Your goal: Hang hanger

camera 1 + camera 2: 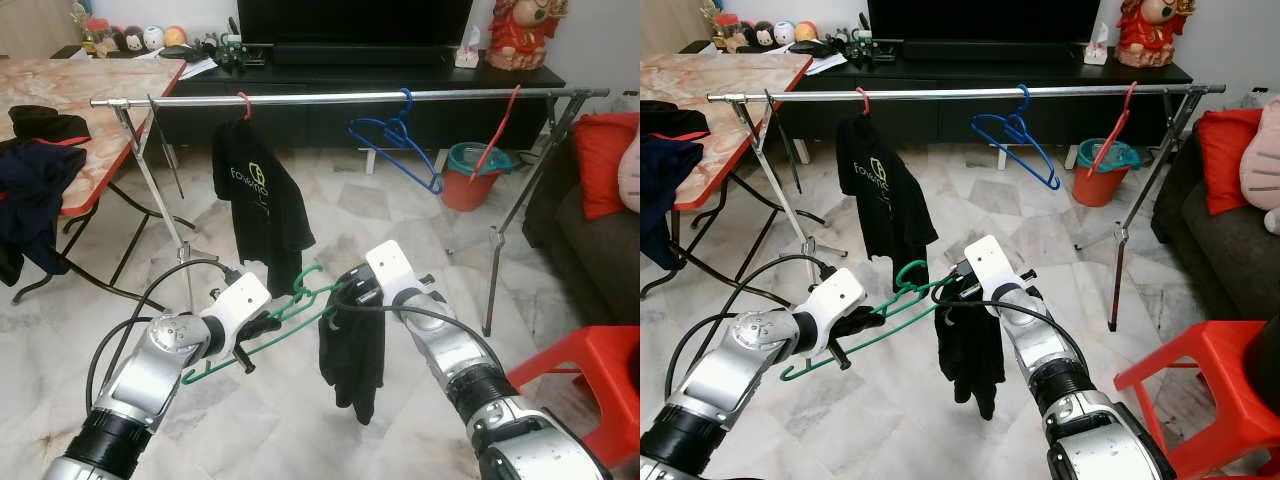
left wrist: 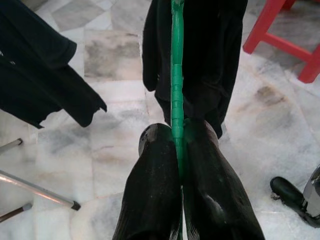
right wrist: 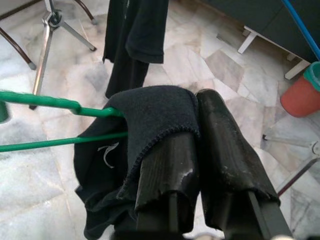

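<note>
A green hanger (image 1: 285,322) hangs tilted in mid-air in front of me, with a black garment (image 1: 352,360) draped on its right end. My left gripper (image 1: 262,325) is shut on the hanger's upper bar; in the left wrist view the green bar (image 2: 176,75) runs out from between the fingers (image 2: 155,165). My right gripper (image 1: 340,300) is shut on the garment's top edge (image 3: 150,115), and the cloth wraps over one finger (image 3: 165,165). Beyond stands a silver clothes rail (image 1: 350,97) carrying a black T-shirt (image 1: 258,200) on a red hanger.
A blue hanger and a bare red hanger (image 1: 497,135) hang on the rail. A marble table (image 1: 60,90) with dark clothes is at left. At right are a red stool (image 1: 590,380), a sofa (image 1: 585,230) and an orange bucket (image 1: 470,180).
</note>
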